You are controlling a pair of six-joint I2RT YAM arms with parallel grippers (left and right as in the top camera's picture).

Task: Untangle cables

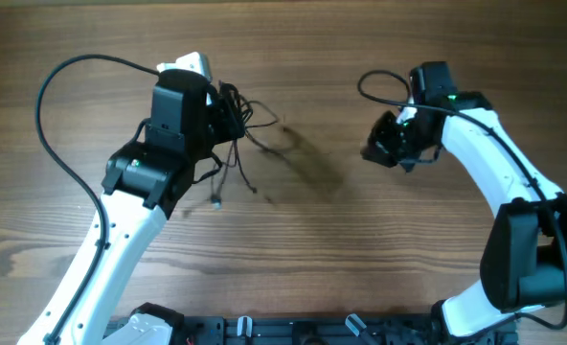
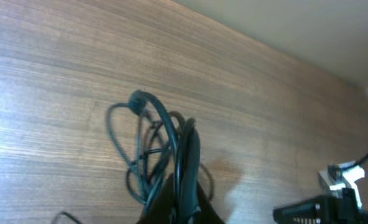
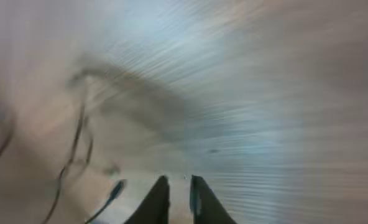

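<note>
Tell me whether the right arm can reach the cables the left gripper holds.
Probably yes: only bare table lies between the right gripper and the cables, whose strands trail toward it.

wide bare table (image 1: 360, 240) between cables (image 1: 255, 139) and right gripper (image 1: 387, 146), open across the near middle too, blocked only by strands dangling under left gripper (image 1: 230, 112).

Matt wood-grain table (image 1: 360, 249) beneath thin, glossy black cables (image 2: 138, 101).

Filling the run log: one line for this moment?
left gripper: shut on cables, knot raised off table | right gripper: nearly shut, empty, clear of cables | status: tangled
</note>
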